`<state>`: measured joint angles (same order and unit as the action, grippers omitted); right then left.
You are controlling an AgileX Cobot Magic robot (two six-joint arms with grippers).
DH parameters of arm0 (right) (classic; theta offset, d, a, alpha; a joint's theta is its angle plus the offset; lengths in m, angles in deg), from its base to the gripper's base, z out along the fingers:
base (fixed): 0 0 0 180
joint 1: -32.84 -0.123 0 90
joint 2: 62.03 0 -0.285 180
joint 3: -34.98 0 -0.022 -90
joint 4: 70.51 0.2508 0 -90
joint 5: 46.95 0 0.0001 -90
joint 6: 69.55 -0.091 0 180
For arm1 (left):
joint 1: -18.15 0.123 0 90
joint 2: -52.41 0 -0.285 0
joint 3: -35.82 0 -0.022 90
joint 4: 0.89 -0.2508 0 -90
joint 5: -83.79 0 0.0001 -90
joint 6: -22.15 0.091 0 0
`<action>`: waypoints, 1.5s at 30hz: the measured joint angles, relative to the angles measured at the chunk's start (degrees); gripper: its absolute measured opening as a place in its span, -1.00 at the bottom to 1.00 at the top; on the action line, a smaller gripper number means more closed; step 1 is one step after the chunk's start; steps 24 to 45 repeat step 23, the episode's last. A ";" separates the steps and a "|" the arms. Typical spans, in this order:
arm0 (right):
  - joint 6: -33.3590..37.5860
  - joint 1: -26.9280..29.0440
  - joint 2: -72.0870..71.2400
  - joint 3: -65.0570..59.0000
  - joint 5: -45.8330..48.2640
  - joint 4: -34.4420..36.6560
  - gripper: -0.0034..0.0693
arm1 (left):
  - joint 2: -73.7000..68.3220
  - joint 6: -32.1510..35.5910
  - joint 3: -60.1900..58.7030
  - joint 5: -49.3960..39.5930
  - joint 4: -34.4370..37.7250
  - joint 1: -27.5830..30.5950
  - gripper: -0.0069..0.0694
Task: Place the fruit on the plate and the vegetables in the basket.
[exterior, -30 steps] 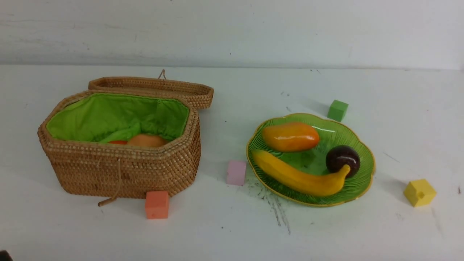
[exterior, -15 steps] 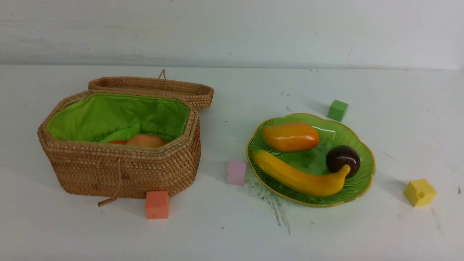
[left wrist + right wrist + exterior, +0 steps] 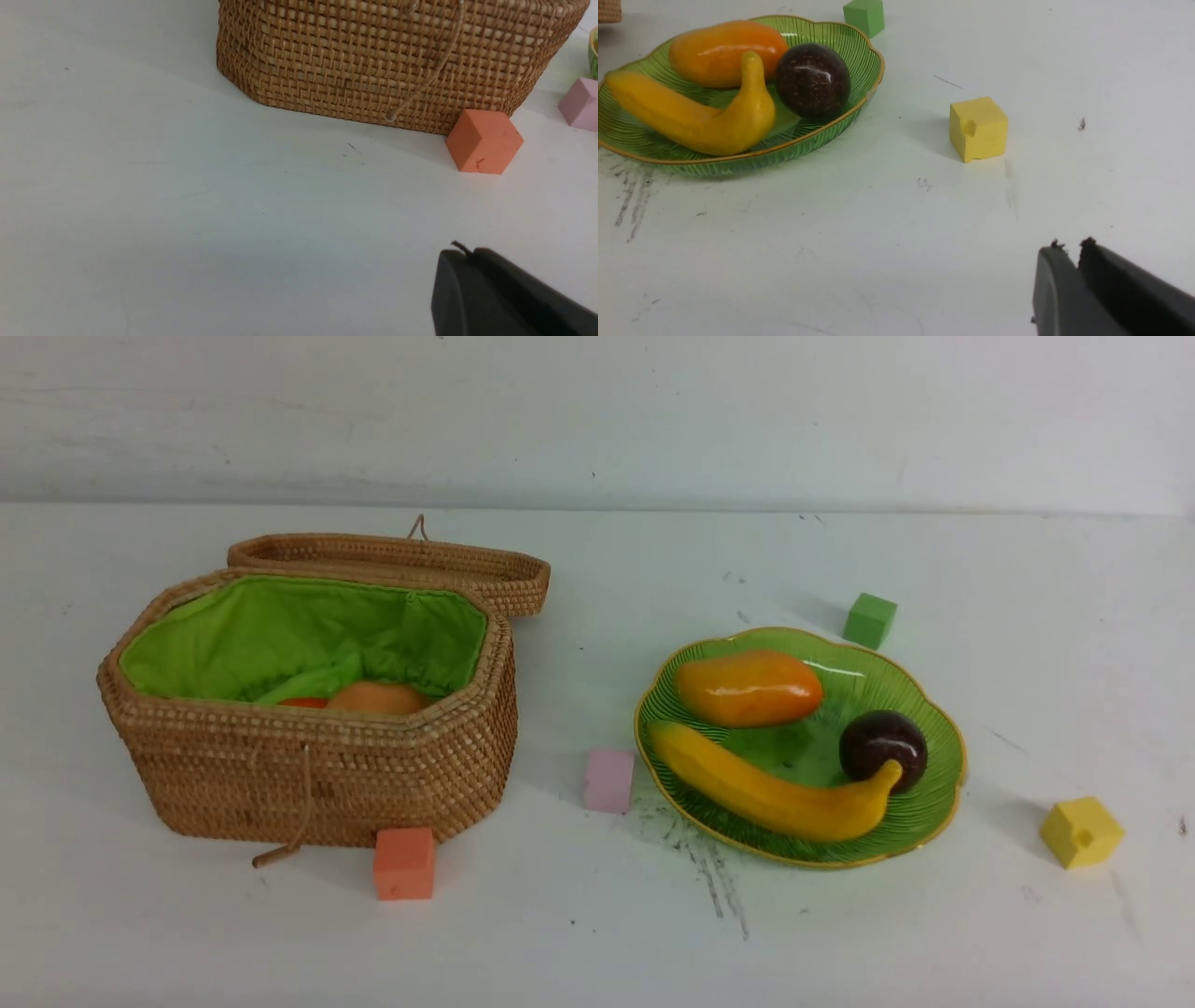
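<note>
Well, four foam cubes sit loose on the white table: orange cube touching the basket's front wall, ahead of the left gripper; pink cube btw basket and plate; yellow cube just ahead of the right gripper; green cube beyond the plate's far rim. Nothing blocks either gripper.

Both grippers are cut off at the wrist pics' edge, absent from the front pic. Left looks closed, fingers together, empty. Right shows a thin slit, nearly closed, holding nothing.

Basket, lid open behind it, hides most contents: only the potato top, a red sliver, prob. the carrot, show; pod can't be made out.

Plate, ahead of the right gripper, holds mango, banana and mangosteen; banana tip touches the mangosteen.
</note>
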<state>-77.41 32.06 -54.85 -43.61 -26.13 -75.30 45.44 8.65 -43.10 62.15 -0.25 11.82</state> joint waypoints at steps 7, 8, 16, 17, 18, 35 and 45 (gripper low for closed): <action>0.00 0.00 0.00 0.00 0.00 0.00 -0.69 | 0.00 0.00 0.00 0.00 0.00 0.00 -0.85; 0.00 0.00 0.00 0.00 0.00 0.00 -0.69 | 0.00 0.00 0.00 0.00 0.00 0.00 -0.85; 0.00 0.00 0.00 0.00 0.00 0.00 -0.66 | 0.00 0.00 0.00 0.00 0.00 0.00 -0.83; 0.00 0.00 0.00 0.00 0.00 0.00 -0.66 | 0.00 0.00 0.00 0.00 0.00 0.00 -0.83; 0.00 0.00 0.00 0.00 0.00 0.00 -0.66 | 0.00 0.00 0.00 0.00 0.01 0.00 -0.83; 0.00 0.00 0.00 0.00 0.00 0.00 -0.65 | 0.00 0.00 0.00 0.00 0.07 0.00 -0.82; 0.00 0.00 0.00 0.00 0.00 0.00 -0.65 | 0.00 0.00 0.00 0.00 0.07 0.00 -0.82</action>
